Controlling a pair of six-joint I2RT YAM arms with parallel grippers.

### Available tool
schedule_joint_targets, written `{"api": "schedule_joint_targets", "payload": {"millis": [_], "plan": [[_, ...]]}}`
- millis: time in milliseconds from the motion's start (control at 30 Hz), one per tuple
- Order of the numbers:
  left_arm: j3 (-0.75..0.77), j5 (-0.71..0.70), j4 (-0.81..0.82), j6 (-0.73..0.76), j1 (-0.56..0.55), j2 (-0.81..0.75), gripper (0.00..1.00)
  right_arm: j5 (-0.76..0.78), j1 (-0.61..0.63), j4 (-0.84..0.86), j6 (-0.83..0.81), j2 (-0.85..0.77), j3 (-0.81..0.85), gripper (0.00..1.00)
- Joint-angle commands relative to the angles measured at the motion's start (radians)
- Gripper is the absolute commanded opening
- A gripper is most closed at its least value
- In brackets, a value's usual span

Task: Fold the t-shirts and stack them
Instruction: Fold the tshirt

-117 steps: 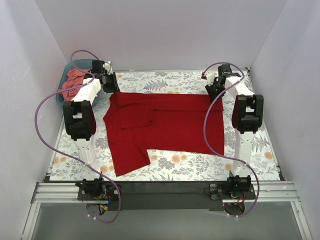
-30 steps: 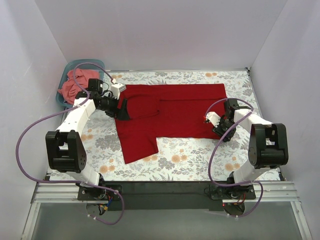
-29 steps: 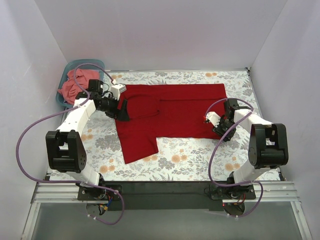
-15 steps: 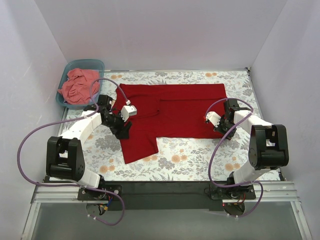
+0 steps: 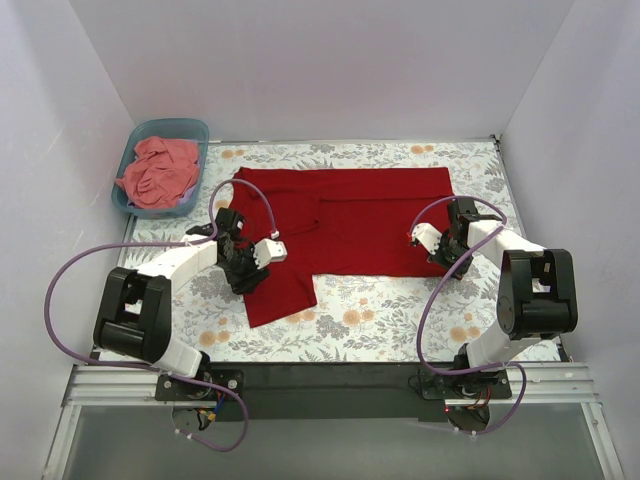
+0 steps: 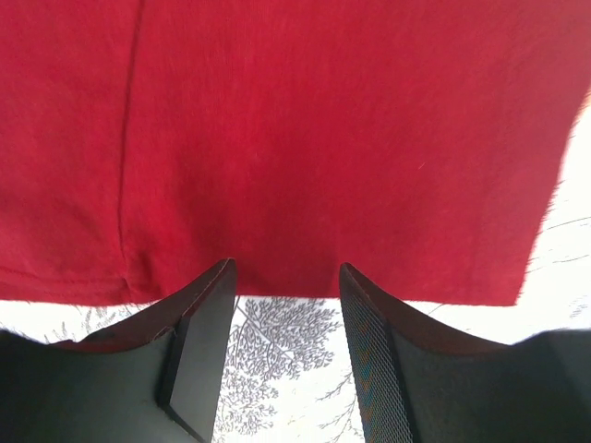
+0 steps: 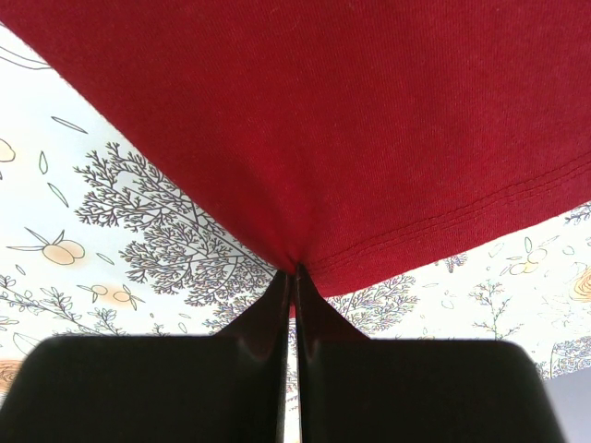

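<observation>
Lying flat on the floral tablecloth [image 5: 400, 320], the crimson t-shirt [image 5: 350, 215] covers the middle of the table, its body running left to right and one part reaching toward the near edge at the left. The knit is fine and matte, with a double-stitched hem. A teal plastic tub [image 5: 195, 128] sits at the far left corner, on the cloth, holding a crumpled salmon-pink t-shirt [image 5: 155, 175]. Purple cables [image 5: 60, 300] loop beside both arms, and plain white walls [image 5: 320, 60] enclose the table. The left gripper [image 5: 245, 270] rests low at the shirt's left edge, its dark fingers [image 6: 199, 341] apart with the hem just at their tips. The right gripper [image 5: 440, 255] is pinched tight on the crimson shirt's near right hem, the fabric puckering into its closed tips [image 7: 294, 277].
</observation>
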Motion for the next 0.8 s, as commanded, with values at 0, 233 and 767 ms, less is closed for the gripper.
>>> {"api": "schedule_joint_targets", "payload": {"millis": [0, 233, 767], "plan": [[-0.029, -0.076, 0.078, 0.046, -0.001, -0.027, 0.47, 0.001, -0.003, -0.022, -0.009, 0.022, 0.003, 0.01], [-0.016, -0.041, 0.022, 0.056, -0.001, -0.021, 0.41, 0.001, -0.001, -0.025, -0.02, 0.026, 0.013, 0.01], [-0.069, -0.049, 0.075, 0.029, -0.009, 0.07, 0.0, -0.004, -0.003, -0.04, -0.023, 0.015, 0.0, 0.01]]}}
